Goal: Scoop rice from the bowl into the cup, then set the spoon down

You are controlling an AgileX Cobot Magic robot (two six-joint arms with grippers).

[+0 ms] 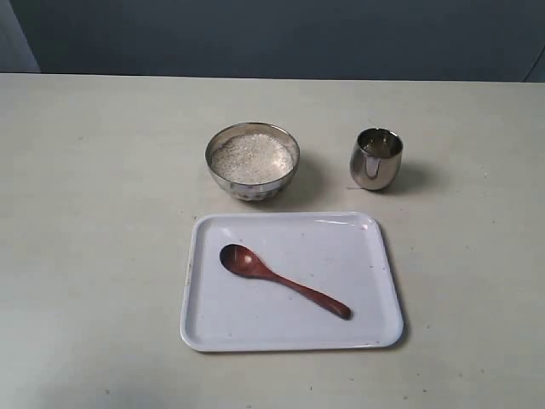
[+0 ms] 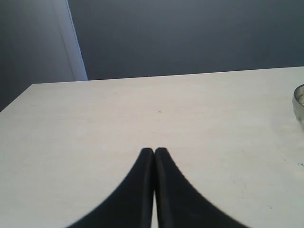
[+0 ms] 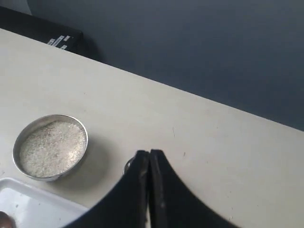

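Observation:
The steel bowl (image 1: 252, 162) holds a heap of white rice (image 1: 251, 157) at the table's middle. To its right stands the small steel cup (image 1: 376, 158). The dark wooden spoon (image 1: 281, 280) lies on a white tray (image 1: 213, 328) in front of them, its oval end to the left. Neither arm shows in the exterior view. My left gripper (image 2: 154, 151) is shut with nothing in it, over bare table; the bowl's edge (image 2: 299, 97) peeks in. My right gripper (image 3: 149, 153) is shut and empty, hiding most of the cup (image 3: 128, 165); the bowl (image 3: 50, 146) and rice (image 3: 52, 148) lie beside it.
The tray's corner (image 3: 33, 206) shows in the right wrist view. A dark wall runs behind the table's far edge (image 1: 272, 78). A black box (image 3: 57, 40) sits beyond the table in the right wrist view.

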